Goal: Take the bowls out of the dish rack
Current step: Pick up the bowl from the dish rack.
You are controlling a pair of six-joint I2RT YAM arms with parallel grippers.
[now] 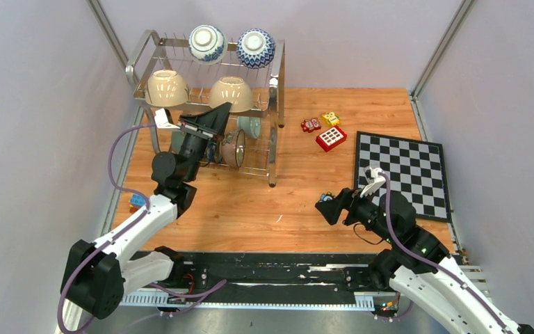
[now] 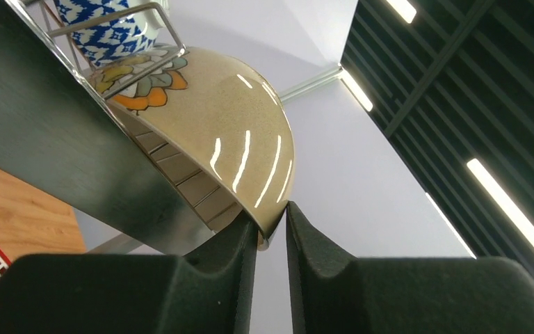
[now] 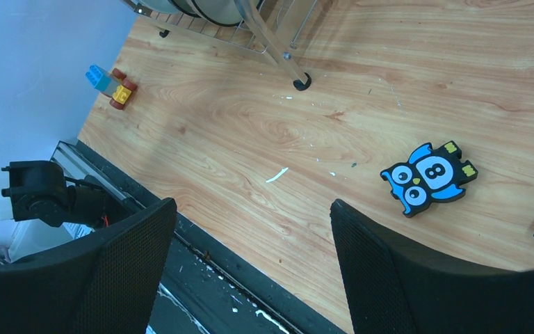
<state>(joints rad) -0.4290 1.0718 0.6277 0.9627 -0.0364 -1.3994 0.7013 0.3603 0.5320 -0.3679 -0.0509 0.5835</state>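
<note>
Reaching up with left gripper [image 2: 271, 224] to the upper tier of the rack [image 1: 281, 69] and clamping the rim of the right-hand cream bowl [image 2: 229, 139], a finger pressed to each side. Finding that bowl on its tier, tipped against the wires, just in front of a blue-diamond bowl [image 1: 255, 47]. Noting on the same tier a second cream bowl [image 1: 167, 87] and a blue-and-white bowl [image 1: 207, 43]. Spotting on the lower tier a pale green bowl [image 1: 250, 125] and a brownish bowl [image 1: 234, 147], both on edge, partly hidden by the arm. Holding right gripper [image 3: 252, 209] spread wide over the worktop [image 3: 250, 118], gripping nothing, near a blue owl toy [image 3: 427, 177], well apart from the rack.
</note>
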